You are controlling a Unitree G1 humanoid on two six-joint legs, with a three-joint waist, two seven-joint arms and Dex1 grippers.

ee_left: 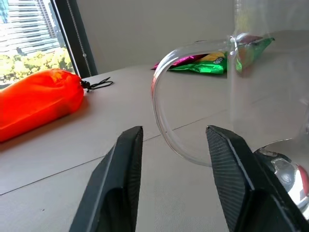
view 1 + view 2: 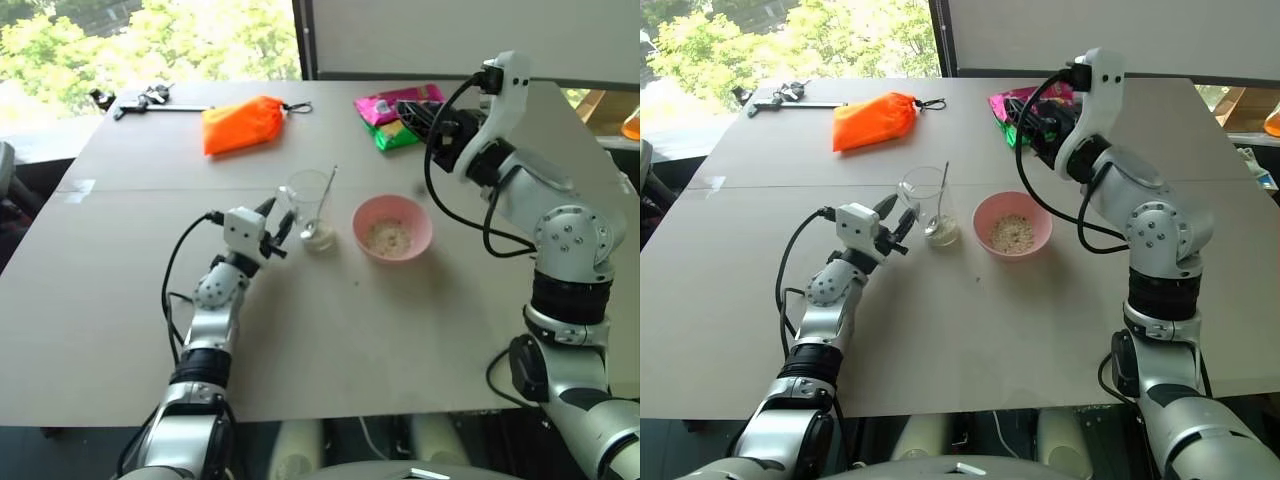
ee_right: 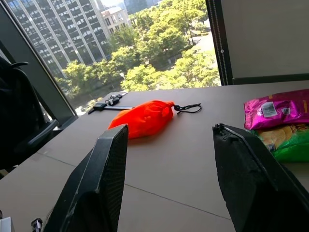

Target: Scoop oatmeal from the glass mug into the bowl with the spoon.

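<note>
A broad grey table [image 2: 120, 300] beside a sunlit window with trees beyond carries the scene. The left gripper [image 2: 277, 228] sits low on the tabletop with its black fingers [image 1: 126, 169] parted to either side of the clear handle of the glass mug [image 2: 306, 200], not clamped on it, a stance that would let it steady the mug or let go. Just past that gripper, the spoon [image 2: 322, 210] leans inside the mug, its handle slanting up over the rim and its bowl resting at the bottom. Beyond the mug, away from the left gripper, stands the pink bowl [image 2: 393, 227], holding a thin scatter of pale oatmeal [image 2: 387, 238], which suggests some has been moved across. The right gripper [image 2: 1035, 125] is raised well above and beyond the bowl, jaws wide and empty, facing an orange pouch [image 2: 243, 124] and snack packets [image 2: 395, 110] at the far edge.
</note>
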